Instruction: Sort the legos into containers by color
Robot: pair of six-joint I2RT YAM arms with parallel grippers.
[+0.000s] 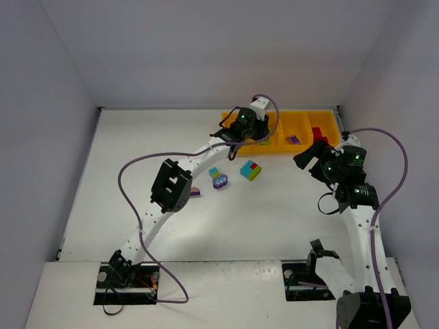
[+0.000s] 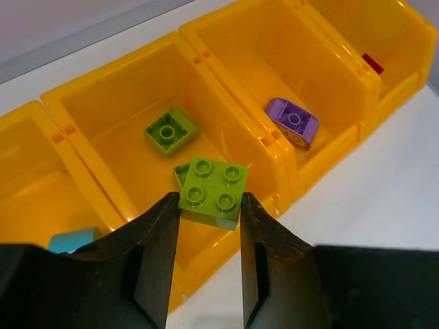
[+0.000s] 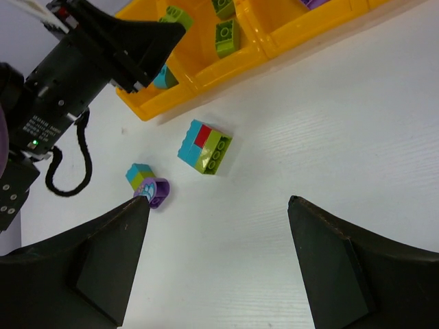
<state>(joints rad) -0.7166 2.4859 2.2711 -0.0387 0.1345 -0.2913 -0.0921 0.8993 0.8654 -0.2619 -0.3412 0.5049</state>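
Observation:
My left gripper (image 2: 208,205) is letting go of a lime green brick (image 2: 214,190) over the second compartment of the orange-yellow tray (image 2: 233,103). Two more lime bricks lie in that compartment, one at the back (image 2: 170,130). A teal brick (image 2: 72,240) lies in the first compartment, a purple one (image 2: 293,121) in the third, a red one (image 2: 372,63) in the fourth. My right gripper (image 3: 219,199) is open and empty above the table, near a teal, red and lime cluster (image 3: 205,147). A teal, lime and purple cluster (image 3: 147,184) lies to its left.
In the top view the tray (image 1: 278,147) stands at the back right, near the walls. The two clusters (image 1: 251,170) (image 1: 218,178) lie in front of it. A small purple piece (image 1: 195,192) lies beside the left arm's elbow. The left arm's cable loops over the left half of the table.

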